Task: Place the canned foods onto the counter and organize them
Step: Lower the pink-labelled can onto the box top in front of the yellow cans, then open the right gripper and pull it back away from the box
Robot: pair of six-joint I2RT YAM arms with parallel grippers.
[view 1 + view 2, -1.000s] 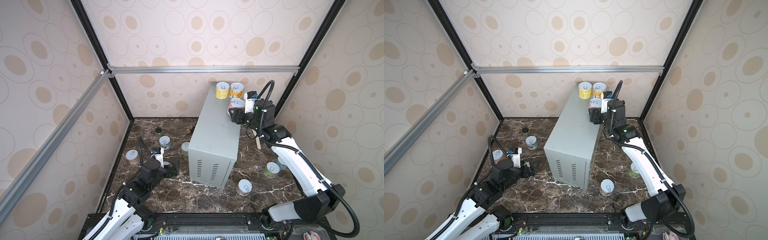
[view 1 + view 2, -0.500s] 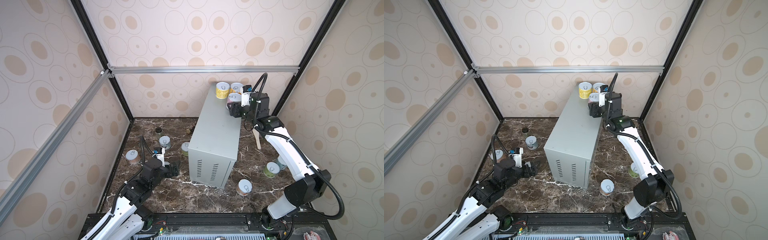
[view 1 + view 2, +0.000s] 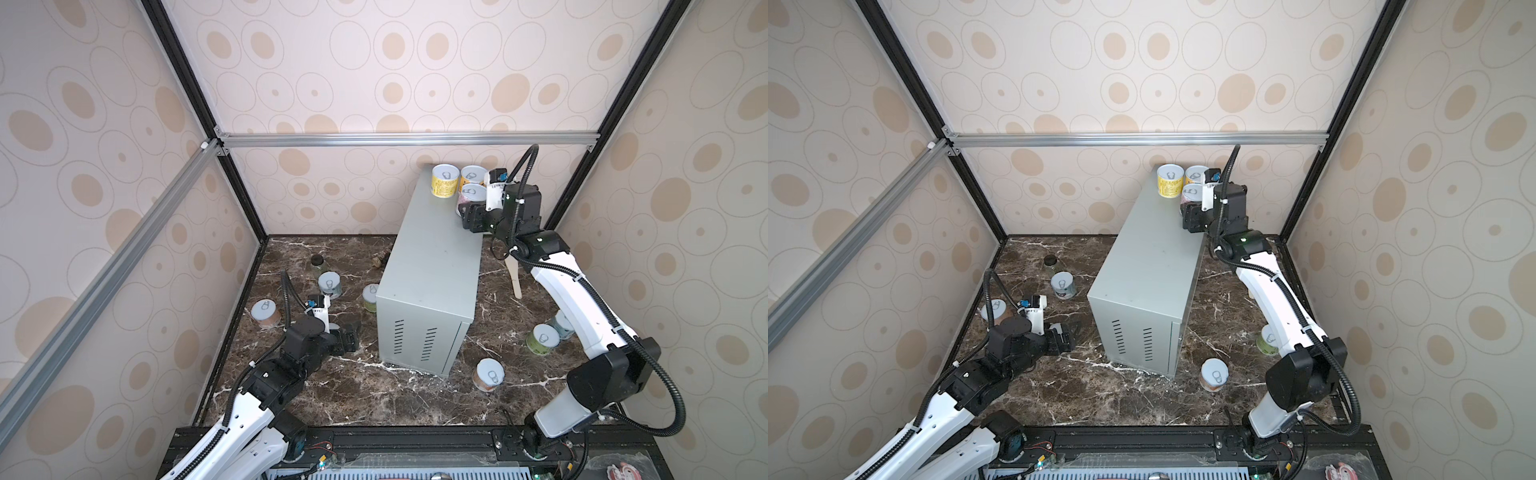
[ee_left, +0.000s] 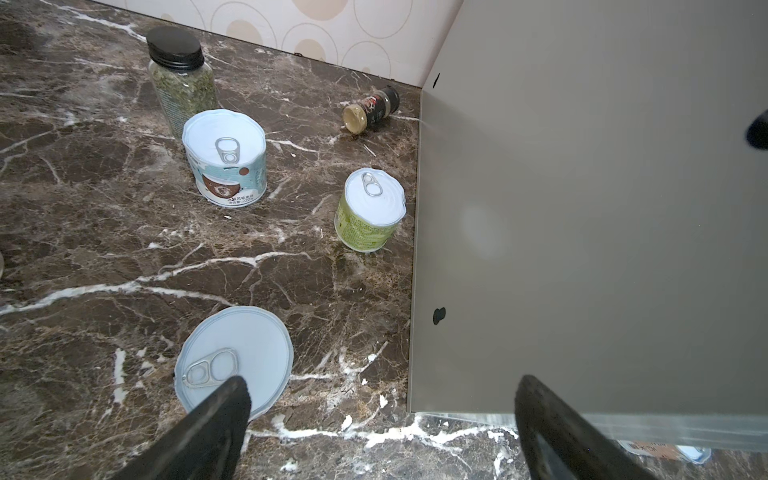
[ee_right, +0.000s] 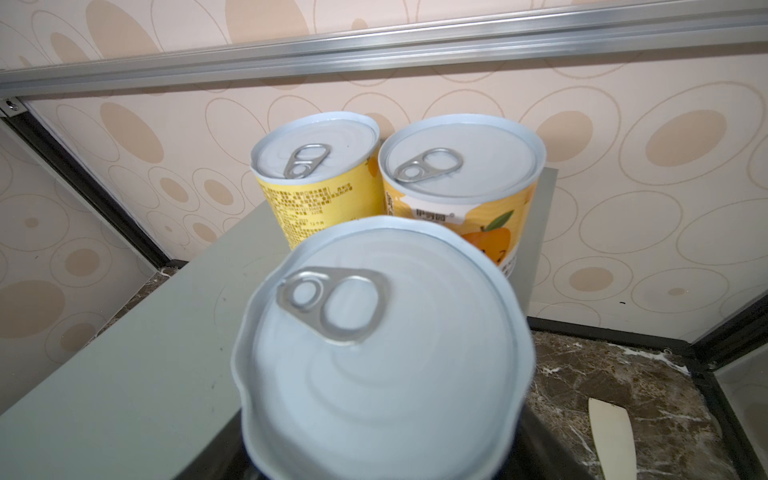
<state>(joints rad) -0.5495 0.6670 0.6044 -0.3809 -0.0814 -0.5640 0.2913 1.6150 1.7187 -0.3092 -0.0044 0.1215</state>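
Note:
The counter is a tall grey box with vent slots at its near end. At its far end stand a yellow tin and an orange tin. My right gripper is shut on a pink-labelled tin just in front of them, over the counter's right edge. In the right wrist view that tin's lid fills the foreground. My left gripper hangs open low over the marble. A tin lid lies by one of its fingers.
Loose tins on the marble are white-blue, green, one by the left wall, one near the front and green under the right arm. There are also a black-lidded jar, a small fallen bottle and a wooden spatula.
My right gripper has carried the pink tin further in toward the yellow and orange tins at the counter's far end. The left arm has barely moved.

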